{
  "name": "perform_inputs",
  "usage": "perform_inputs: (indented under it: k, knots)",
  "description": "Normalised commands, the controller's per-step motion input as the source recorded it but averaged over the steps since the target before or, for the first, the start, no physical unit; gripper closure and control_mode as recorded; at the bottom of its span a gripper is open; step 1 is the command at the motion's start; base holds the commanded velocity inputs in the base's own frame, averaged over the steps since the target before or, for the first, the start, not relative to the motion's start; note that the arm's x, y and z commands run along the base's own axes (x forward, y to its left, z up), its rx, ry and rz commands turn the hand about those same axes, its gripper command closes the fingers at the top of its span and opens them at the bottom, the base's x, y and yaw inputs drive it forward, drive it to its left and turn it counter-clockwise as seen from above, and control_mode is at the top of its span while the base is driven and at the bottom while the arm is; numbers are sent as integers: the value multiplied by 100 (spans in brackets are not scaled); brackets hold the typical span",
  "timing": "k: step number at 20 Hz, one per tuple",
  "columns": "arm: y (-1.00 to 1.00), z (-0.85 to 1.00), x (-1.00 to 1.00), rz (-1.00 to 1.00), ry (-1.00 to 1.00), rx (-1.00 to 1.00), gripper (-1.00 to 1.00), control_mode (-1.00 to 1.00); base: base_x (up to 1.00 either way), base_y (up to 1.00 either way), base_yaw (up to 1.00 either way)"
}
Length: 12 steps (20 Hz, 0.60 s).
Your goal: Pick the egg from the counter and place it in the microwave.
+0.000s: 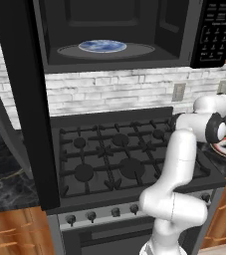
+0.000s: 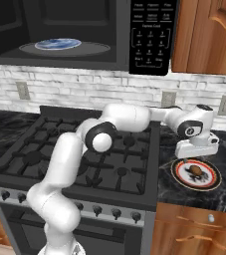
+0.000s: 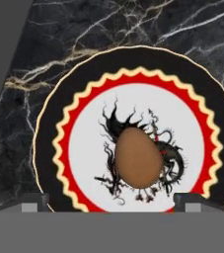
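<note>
Progress is judged to be at the approach stage: the egg [image 3: 138, 158] is not yet grasped and is seen lying at the middle of a decorated plate [image 3: 54, 133] with a black rim and a red and yellow border, which rests on the black marble surface [image 3: 133, 24] to the right of the gas stove [image 2: 59, 149]. Everything after the reach is left to do: closing on the egg, lifting it, and carrying it up to the microwave [image 2: 134, 60], which hangs above the stove with its door [image 1: 20, 99] swung wide and a blue-white plate [image 1: 102, 46] on the turntable inside. The arm is stretched out low across the stove towards the plate, with the hand turned down over it. The claw [image 3: 111, 201] is held spread, its two tips set well apart on either side of the egg, nothing being pinched between them.
</note>
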Motion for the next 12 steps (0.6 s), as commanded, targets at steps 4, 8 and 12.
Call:
perform_inputs:
  k: [4,8,12]
  knots:
    - [0,-41,28,0,10,0,-100,-100,0,0,0]
    - [-9,-44,19,0,6,0,-100,-100,0,0,0]
    - [-30,-30,2,5,0,0,-100,-100,0,0,0]
